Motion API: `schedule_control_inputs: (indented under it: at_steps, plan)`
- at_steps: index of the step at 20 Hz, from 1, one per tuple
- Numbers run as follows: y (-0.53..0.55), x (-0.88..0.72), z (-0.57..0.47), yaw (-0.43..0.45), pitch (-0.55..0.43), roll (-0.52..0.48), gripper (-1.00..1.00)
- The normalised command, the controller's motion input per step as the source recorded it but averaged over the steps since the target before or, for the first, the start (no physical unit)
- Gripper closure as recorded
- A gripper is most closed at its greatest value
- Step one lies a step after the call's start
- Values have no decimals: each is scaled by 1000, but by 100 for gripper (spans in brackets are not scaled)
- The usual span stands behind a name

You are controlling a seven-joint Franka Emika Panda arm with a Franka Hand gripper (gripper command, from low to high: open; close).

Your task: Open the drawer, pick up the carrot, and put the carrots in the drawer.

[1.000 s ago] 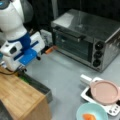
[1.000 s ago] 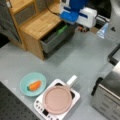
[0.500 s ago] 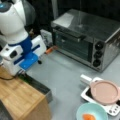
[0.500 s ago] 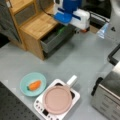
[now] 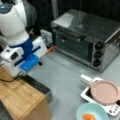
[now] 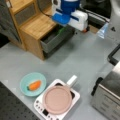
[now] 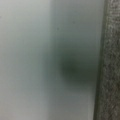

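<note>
I see my end effector (image 6: 65,25) low over the open drawer (image 6: 53,40) in a front view, its body white and blue; it stands wide and holds nothing. In a front view the end effector (image 5: 18,72) sits at the table's left side, just above the dark drawer (image 5: 37,86) that juts out from the wooden-topped cabinet (image 5: 17,100). The wrist view gives me only a pale grey blurred surface with a dark smudge and a speckled grey strip (image 7: 108,60) down its right edge; no fingers show there. One front view shows something green (image 6: 62,30) inside the drawer under the arm, which the opposite camera does not show. I count one carrot (image 6: 34,85), lying in the light-blue bowl (image 6: 32,83) near the table's front edge, well apart from the drawer; in a front view the same carrot (image 5: 89,117) is just a bit of orange in the bowl (image 5: 91,112) at the bottom edge. Beside the bowl stands one white cooktop (image 6: 56,100) carrying one pink pan (image 6: 57,99) with a white handle. I count one silver toaster oven (image 5: 85,37) at the table's far side, three knobs on its front.
</note>
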Motion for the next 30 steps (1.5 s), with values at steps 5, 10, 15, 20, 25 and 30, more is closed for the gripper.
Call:
schedule_control_inputs:
  at_steps: [5,10,15,20,25,30]
  plan:
    - [-150,171,4,149,114,-48,-100]
    - [-101,121,35,136,114,-65,-100]
    - [-12,37,-11,121,93,-74,-100]
    - [104,-47,-70,99,71,-73,-100]
    - [130,-79,-84,70,46,-49,-100]
    - [95,-66,-60,46,24,-22,-100]
